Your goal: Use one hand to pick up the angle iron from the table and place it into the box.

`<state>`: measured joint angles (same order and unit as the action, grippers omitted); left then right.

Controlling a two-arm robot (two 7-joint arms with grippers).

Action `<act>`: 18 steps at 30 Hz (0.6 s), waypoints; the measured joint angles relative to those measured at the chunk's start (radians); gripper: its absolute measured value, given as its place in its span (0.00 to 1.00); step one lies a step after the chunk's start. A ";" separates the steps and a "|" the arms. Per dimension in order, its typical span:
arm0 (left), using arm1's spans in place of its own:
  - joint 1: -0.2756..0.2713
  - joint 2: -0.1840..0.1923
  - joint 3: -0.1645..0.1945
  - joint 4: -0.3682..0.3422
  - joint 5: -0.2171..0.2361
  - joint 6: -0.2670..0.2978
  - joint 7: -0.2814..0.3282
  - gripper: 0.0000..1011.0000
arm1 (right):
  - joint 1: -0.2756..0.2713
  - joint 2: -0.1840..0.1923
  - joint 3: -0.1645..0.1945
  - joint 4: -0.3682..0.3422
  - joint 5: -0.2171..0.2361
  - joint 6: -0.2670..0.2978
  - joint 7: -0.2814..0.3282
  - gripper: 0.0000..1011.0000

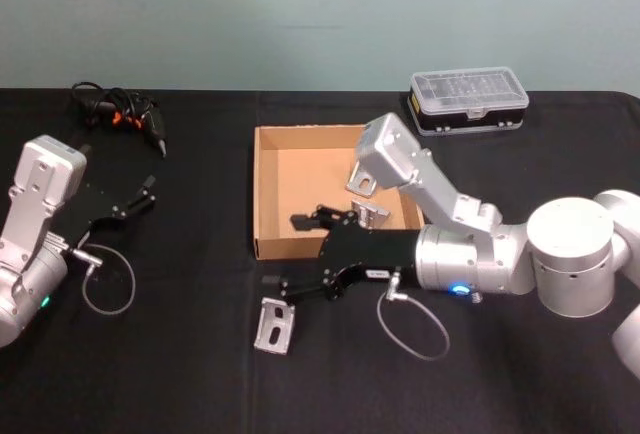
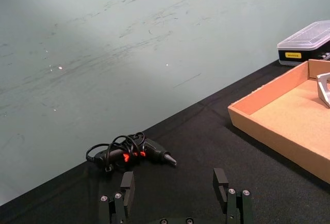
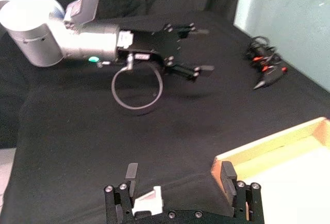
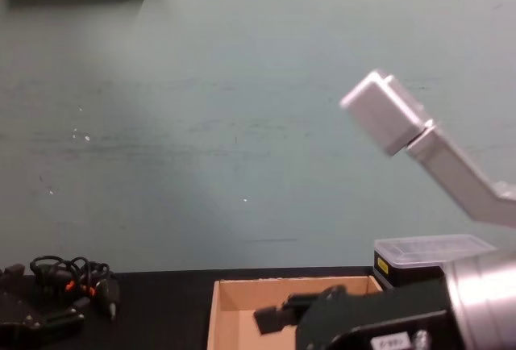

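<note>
**Head view:** a shallow brown lidless cardboard box (image 1: pixel 300 179) sits mid-way across the flat matte black table (image 1: pixel 180 374). A bent silver-grey metal angle iron (image 1: pixel 273 326) lies flat on the table just off the box's front-left corner, on the robot's side. The right gripper (image 1: pixel 283 252), black fingers on a boxy silver-grey arm, reaches in along the box's front wall. Its jaws are spread wide and hold nothing. One finger is over the front wall and the other is close to the iron; contact is unclear. The spread is probably meant to straddle the iron for the pick. A second silver angle iron (image 1: pixel 372 216) rests inside the box. The left gripper (image 1: pixel 135 197) sits well left of the box, jaws apart and empty. It is likely parked because the task needs one hand. A clear-lidded black-and-yellow plastic case (image 1: pixel 468 100) stands behind the box's back-right corner, and a black corded tool (image 1: pixel 120 114) lies behind the box to the left.

**Left wrist view:** the left gripper's fingers (image 2: pixel 126 182) are wide apart with nothing between them. The box is off to one side, with the second iron inside it.

**Right wrist view:** the right gripper's fingers (image 3: pixel 225 172) are far apart. The pale iron (image 3: pixel 147 202) shows beside one finger, unclamped, and the box corner is by the other.

**Chest view:** the right gripper hovers low at the box's front rim, which fits the iron lying just outside it.
</note>
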<state>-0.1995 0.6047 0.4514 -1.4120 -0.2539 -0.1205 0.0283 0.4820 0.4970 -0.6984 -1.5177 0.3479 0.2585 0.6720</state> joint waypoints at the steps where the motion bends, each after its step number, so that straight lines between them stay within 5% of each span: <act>1: 0.000 0.000 0.000 0.000 0.000 0.000 0.000 0.99 | 0.006 -0.005 -0.012 0.007 -0.005 0.004 0.005 0.99; 18: 0.000 0.000 0.000 0.000 0.000 0.000 0.000 0.99 | 0.043 -0.041 -0.109 0.086 -0.057 0.031 0.046 0.99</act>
<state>-0.1996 0.6047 0.4514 -1.4120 -0.2539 -0.1205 0.0283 0.5249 0.4564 -0.8075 -1.4316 0.2911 0.2890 0.7181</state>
